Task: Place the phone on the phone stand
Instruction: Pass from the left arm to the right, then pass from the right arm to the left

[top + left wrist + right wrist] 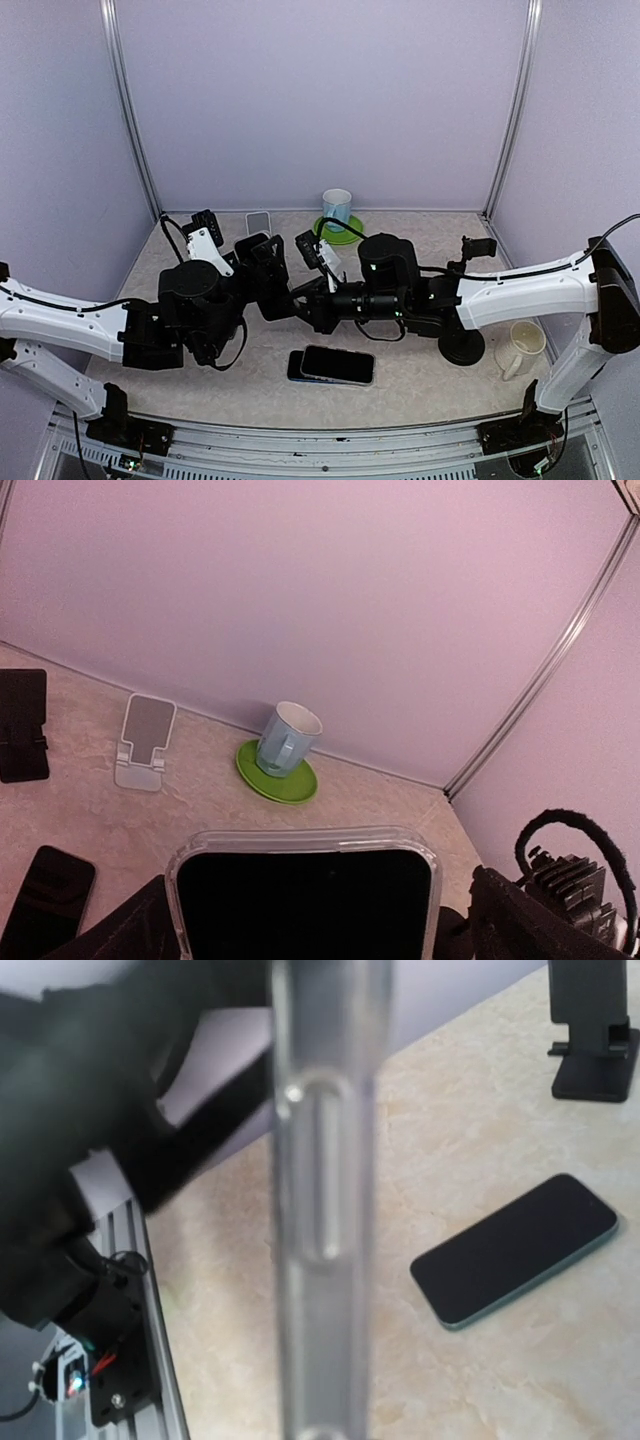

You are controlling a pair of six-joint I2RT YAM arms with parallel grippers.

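The phone [305,900], glossy black glass in a clear, round-cornered plastic case, hangs above the table's middle. Its long axis runs out from the left gripper [315,930], short top end toward the back wall. That gripper's dark fingers stand spread either side, while the right gripper [315,300] pinches the thin edge.

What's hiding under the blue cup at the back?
A round green saucer lies under the blue cup. You can see only its rim sticking out around the cup. The cup covers the middle of the saucer, so anything there can't be seen.
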